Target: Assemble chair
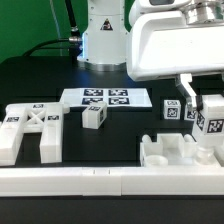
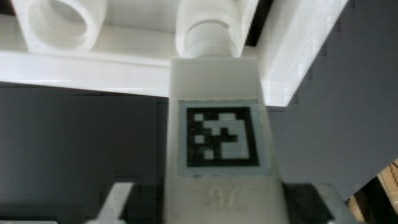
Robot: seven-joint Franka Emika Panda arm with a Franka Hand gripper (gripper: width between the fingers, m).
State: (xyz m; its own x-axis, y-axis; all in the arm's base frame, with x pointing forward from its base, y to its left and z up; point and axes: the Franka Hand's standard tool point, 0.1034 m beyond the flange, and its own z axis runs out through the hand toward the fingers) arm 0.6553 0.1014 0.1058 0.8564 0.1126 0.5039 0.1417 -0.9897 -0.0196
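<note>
Blk table (image 1: pixel 30 80); tool (image 2: pixel 214 198) clamped on leg block (image 2: pixel 221 90), at seat slab (image 1: pixel 172 152).

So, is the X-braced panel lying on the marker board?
No, the X-braced panel lies on the black table, apart from the marker board, toward the exterior view's left.

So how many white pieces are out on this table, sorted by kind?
X-braced panel: 1
Seat slab: 1
Small tagged blocks: 3, namely the middle block, the block by the slab and the block just behind the fingers
Marker board: 1
Total: 6
</note>
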